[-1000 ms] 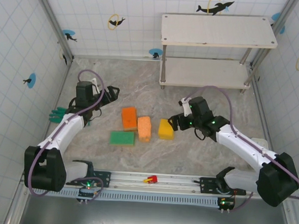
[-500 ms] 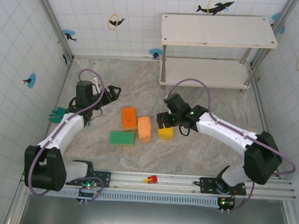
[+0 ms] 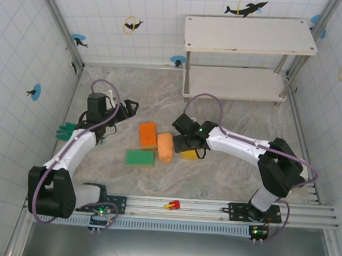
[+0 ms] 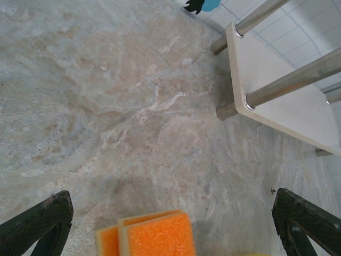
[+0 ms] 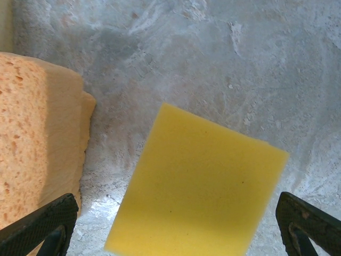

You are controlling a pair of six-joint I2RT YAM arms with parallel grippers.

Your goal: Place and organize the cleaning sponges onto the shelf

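Observation:
Four cleaning sponges lie mid-floor: orange (image 3: 148, 135), pale orange (image 3: 165, 147), green (image 3: 140, 157) and yellow (image 3: 190, 155). My right gripper (image 3: 188, 145) hovers open directly over the yellow sponge (image 5: 197, 186), one finger on each side of it, not touching; the pale orange sponge (image 5: 37, 133) lies just to its left. My left gripper (image 3: 129, 109) stands open and holds nothing, left of the orange sponge (image 4: 154, 240), which lies lower than its fingertips (image 4: 40, 221). The two-tier shelf (image 3: 249, 35) stands at the back right with both boards bare; its lower board (image 4: 282, 101) is ahead of the left wrist.
A green glove (image 3: 63, 131) lies by the left wall. A small red object (image 3: 172, 205) rests on the front rail. Tiled walls close in the floor on three sides. The shelf's metal legs (image 3: 186, 82) stand on the marbled floor.
My right arm has swung left, bringing its open gripper from right of the yellow sponge to over it. The left arm and the sponges have not moved.

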